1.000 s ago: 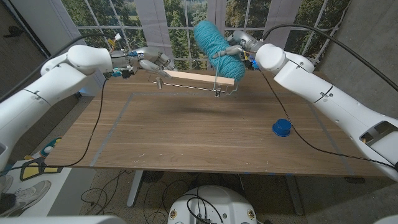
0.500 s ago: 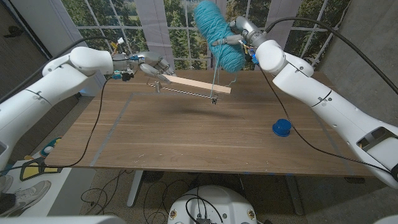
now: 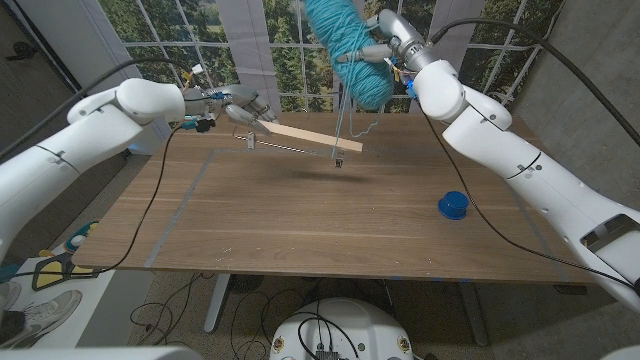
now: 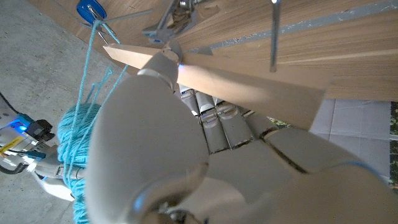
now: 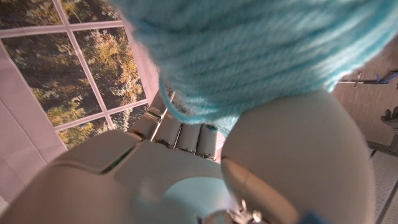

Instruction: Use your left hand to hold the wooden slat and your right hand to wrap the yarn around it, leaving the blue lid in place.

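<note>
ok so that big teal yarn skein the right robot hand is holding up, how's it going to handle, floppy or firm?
Probably soft but fairly firm: the teal yarn skein keeps its plump shape in the right robot hand. Likely light for its bulk, held high without visible strain. Its loose strand trails down to the wooden slat and could snag.

Wooden desk (image 3: 300,215) w/ grey tape rectangle (image 3: 190,185) marked on top; blue lid (image 3: 452,206) sits near right edge.
</note>
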`<state>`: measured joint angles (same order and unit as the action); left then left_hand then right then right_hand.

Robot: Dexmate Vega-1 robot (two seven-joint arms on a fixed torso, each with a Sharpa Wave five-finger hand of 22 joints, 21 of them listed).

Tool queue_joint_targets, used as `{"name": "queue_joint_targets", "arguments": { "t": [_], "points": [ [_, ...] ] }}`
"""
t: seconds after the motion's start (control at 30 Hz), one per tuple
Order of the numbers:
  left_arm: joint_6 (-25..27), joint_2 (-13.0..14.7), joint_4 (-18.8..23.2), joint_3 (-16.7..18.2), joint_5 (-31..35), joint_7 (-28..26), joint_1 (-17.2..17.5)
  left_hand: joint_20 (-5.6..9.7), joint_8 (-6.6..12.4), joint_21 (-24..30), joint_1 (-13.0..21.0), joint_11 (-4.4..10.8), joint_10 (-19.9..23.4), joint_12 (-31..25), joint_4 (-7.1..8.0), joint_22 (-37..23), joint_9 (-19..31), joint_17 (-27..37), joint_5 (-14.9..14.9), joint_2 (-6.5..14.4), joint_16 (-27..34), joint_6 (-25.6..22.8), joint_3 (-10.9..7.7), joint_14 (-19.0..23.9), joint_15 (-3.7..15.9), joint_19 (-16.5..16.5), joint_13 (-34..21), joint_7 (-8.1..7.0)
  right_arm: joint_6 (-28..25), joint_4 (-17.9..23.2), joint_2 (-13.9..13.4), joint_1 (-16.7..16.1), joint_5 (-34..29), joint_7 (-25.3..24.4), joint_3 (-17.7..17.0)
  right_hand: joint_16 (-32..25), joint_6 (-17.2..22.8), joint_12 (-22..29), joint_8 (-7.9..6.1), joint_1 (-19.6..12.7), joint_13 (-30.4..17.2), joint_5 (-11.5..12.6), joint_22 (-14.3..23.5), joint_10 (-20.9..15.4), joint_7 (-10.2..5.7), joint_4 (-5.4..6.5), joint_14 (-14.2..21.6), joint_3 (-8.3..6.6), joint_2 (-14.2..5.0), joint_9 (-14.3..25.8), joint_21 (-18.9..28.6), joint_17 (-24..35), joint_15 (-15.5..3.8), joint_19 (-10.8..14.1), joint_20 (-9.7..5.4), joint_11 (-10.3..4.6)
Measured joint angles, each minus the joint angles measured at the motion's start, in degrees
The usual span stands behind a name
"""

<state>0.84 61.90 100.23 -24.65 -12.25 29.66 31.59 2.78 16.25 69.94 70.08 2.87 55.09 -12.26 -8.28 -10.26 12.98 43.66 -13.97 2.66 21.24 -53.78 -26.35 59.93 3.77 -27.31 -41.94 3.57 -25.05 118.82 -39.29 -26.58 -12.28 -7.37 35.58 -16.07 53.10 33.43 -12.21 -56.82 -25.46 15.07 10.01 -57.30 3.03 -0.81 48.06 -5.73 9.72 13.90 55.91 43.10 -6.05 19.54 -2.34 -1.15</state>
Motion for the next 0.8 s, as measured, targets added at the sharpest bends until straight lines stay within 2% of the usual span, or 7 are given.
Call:
{"name": "queue_joint_targets", "arguments": {
  "t": [0.1, 0.13, 0.27, 0.37, 0.43, 0.53, 0.8],
  "points": [
    [0.0, 0.2, 0.8, 0.3, 0.0, 0.0, 0.6, 0.0, 0.0, 0.0, 0.0, 0.0, 0.0, 0.0, 0.0, 0.0, 0.0, 0.0, 0.0, 0.0, 0.0, 0.0, 0.0, 0.0, 0.0, 0.0, 0.0, 0.0, -0.2, 2.0, -0.8, 0.0, -1.4, 1.5, 0.0, 0.0, -0.2, 0.0, -0.18, 0.0, 0.1, 0.0, 0.0, 0.0, -0.2, 0.12, 0.0, -0.12, 0.0, -0.1, 0.0, -0.1, 0.01, 0.0, 0.0, 0.0],
    [1.9, 0.4, 1.3, 0.6, 1.2, -3.0, 0.9, 0.0, 0.0, 0.2, 0.0, 0.0, 0.0, 0.0, 0.0, 0.0, 0.0, 0.0, 0.0, 0.0, 0.0, 0.0, 0.0, 0.0, 0.0, 0.0, 0.0, 0.0, -0.5, 3.0, -1.2, 0.0, -2.0, 2.4, 0.0, 0.0, -0.3, 0.0, -0.2, 0.0, 0.1, 0.0, 0.0, 0.0, -0.31, 0.26, 0.0, -0.26, 0.0, -0.1, 0.0, -0.1, 0.01, 0.0, 0.0, 0.0],
    [3.2, 0.7, 2.4, 0.9, 2.1, -4.8, 1.6, 0.0, 0.0, 0.2, 0.0, 0.0, 0.0, 0.0, 0.0, 0.0, 0.0, -0.1, 0.0, 0.0, 0.0, 0.0, 0.0, 0.0, 0.0, 0.0, 0.3, 0.0, -1.7, 4.8, -2.0, 0.3, -3.6, 5.4, 0.2, 0.0, -0.4, -0.1, -0.23, -0.4, 0.3, 0.1, 0.0, 0.2, -0.4, 0.28, 0.0, -0.28, 0.39, -0.1, 0.0, -0.1, 0.01, 0.0, 0.0, -0.2],
    [3.2, 0.8, 3.5, 1.5, 2.1, -4.8, 2.5, 0.0, -0.01, 0.2, 0.0, -0.31, 0.3, 0.0, 0.0, 0.0, 0.0, -0.2, 0.1, 0.0, -0.3, 0.0, 0.0, 0.0, 0.01, 0.0, 0.6, 0.0, -2.8, 4.8, -2.0, 0.3, -4.4, 7.7, 0.2, 0.0, -0.4, -0.2, -0.23, -0.4, 0.4, 0.2, 0.0, 0.2, -0.4, 0.61, 0.2, -0.14, 0.39, -0.1, 0.0, 0.1, 0.13, 0.0, 0.0, -0.2],
    [5.5, 0.8, 3.9, 1.9, 3.4, -8.6, 3.0, 0.0, -0.02, 0.2, 0.0, -0.31, 0.3, 0.0, 0.0, 0.0, 0.0, -0.4, 0.1, 0.0, -0.3, 0.0, 0.0, 0.0, 0.01, 0.0, 0.8, -0.01, -3.5, 8.4, -3.6, 0.9, -4.8, 9.4, 0.3, -0.1, -0.6, -0.2, -0.24, -0.4, 0.5, 0.2, 0.0, 0.2, -0.62, 0.61, 0.9, -0.14, 0.37, -0.1, 0.0, 0.4, 0.01, 0.0, 0.0, -0.2],
    [5.7, 0.8, 4.5, 2.5, 3.4, -8.9, 4.0, 0.0, -0.08, 0.6, 0.0, -0.31, 0.3, 0.0, 0.0, 0.0, 0.0, -0.8, 0.5, 0.0, -0.5, 0.0, 0.0, 0.1, -0.09, 0.0, 0.9, -0.01, -4.4, 8.6, -3.7, 1.0, -5.1, 11.5, 0.3, -0.9, -0.7, -0.3, -0.24, -0.4, 0.9, 0.2, 0.0, 0.2, -0.72, 0.61, 1.8, -0.15, 0.36, -0.1, 0.0, 0.8, -0.31, 0.0, 0.0, -0.21],
    [7.5, 0.2, 5.9, 5.1, 2.9, -17.1, 7.4, 0.0, -0.17, 0.8, 0.0, -0.11, 1.1, 0.2, -0.24, 0.0, 0.1, -1.7, 0.6, 0.0, -0.9, -0.4, -0.24, 0.7, -0.16, 0.0, 1.6, -0.42, -7.9, 12.8, -5.9, 1.7, -5.0, 17.6, 0.3, -1.7, -0.8, -0.5, -0.22, -0.3, 1.3, 0.2, 0.0, -0.1, -0.82, 0.61, 3.1, -0.15, 0.34, -0.2, 0.0, 1.6, -0.74, 0.5, -0.03, -0.41]
  ]
}}
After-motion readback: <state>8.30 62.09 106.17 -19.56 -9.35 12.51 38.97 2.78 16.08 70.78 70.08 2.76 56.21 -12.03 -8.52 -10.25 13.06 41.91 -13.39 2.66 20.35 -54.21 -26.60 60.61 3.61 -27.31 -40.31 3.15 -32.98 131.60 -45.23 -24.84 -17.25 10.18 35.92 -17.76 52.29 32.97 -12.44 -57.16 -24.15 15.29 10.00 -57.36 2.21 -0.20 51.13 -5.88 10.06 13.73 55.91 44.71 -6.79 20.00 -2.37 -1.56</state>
